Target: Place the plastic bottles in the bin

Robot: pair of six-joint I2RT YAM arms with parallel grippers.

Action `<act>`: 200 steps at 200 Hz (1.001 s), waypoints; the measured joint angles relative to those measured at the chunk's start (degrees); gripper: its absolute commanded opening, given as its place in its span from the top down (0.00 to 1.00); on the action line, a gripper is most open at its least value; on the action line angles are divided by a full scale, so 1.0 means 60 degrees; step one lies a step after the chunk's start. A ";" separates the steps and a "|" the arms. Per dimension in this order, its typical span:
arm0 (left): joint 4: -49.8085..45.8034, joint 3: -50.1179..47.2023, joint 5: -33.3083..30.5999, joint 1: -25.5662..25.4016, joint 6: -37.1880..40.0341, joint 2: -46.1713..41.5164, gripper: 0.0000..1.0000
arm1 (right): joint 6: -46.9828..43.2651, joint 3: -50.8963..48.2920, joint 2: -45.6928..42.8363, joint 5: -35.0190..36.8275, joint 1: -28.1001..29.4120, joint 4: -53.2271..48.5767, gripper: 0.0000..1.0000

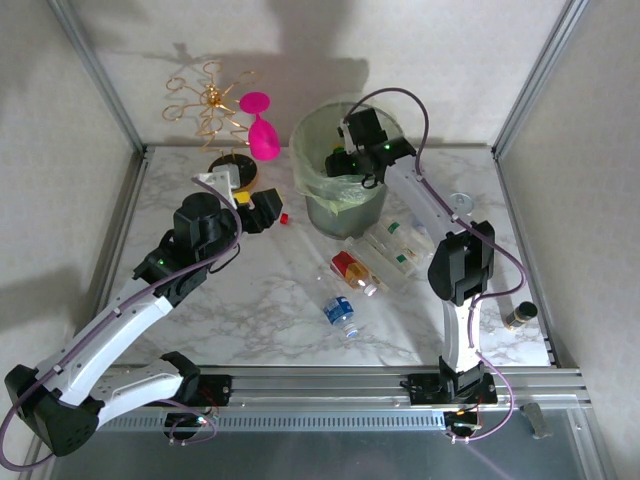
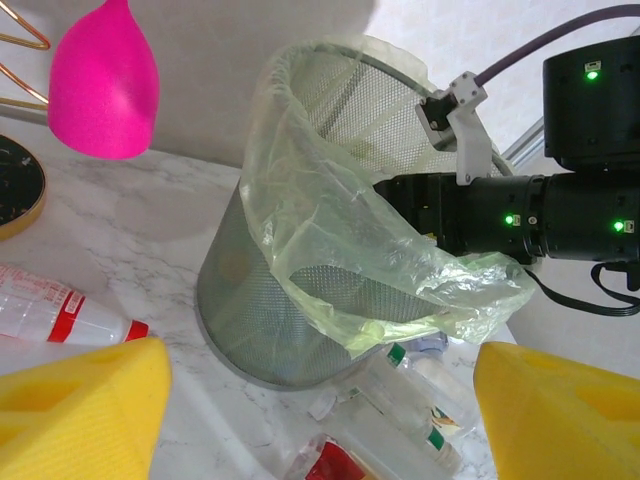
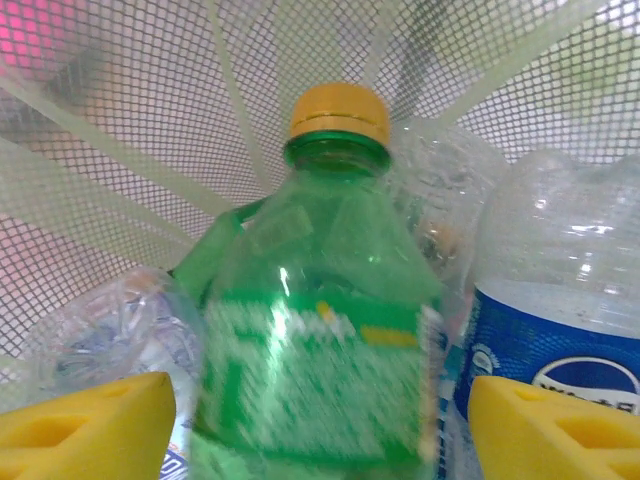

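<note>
The bin (image 1: 352, 212) stands at the back middle, lined with a pale green bag. My right gripper (image 1: 346, 168) reaches down into it. In the right wrist view its yellow fingers stand open (image 3: 320, 430), a gap on each side of a blurred green bottle (image 3: 320, 330) with a yellow cap. A blue-labelled bottle (image 3: 560, 350) lies beside it inside the mesh (image 3: 150, 120). My left gripper (image 1: 268, 208) is open left of the bin (image 2: 260, 290), above a red-capped bottle (image 2: 50, 312). More bottles (image 1: 395, 245) lie in front of the bin, one red-labelled (image 1: 350, 270), one blue-labelled (image 1: 340, 313).
A pink goblet (image 1: 262, 130) and a gold wire stand (image 1: 210, 105) sit at the back left, close to my left arm. A small dark vial (image 1: 520, 317) stands at the table's right edge. Metal frame posts border both sides.
</note>
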 measured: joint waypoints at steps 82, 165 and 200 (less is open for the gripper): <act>-0.0047 -0.0004 -0.0339 -0.0011 -0.0004 0.0000 0.22 | 0.0044 0.0073 -0.0998 0.0415 0.0000 0.0007 0.27; -0.0488 0.0015 -0.0084 -0.0277 -0.0608 -0.0699 0.22 | 0.0914 -0.3027 -0.5169 0.0729 -0.0095 0.1257 0.31; -0.0790 -0.0251 0.0499 -0.0291 -0.0940 -0.0783 0.22 | 0.1512 -0.5166 -0.7082 0.0710 -0.0550 0.1745 0.34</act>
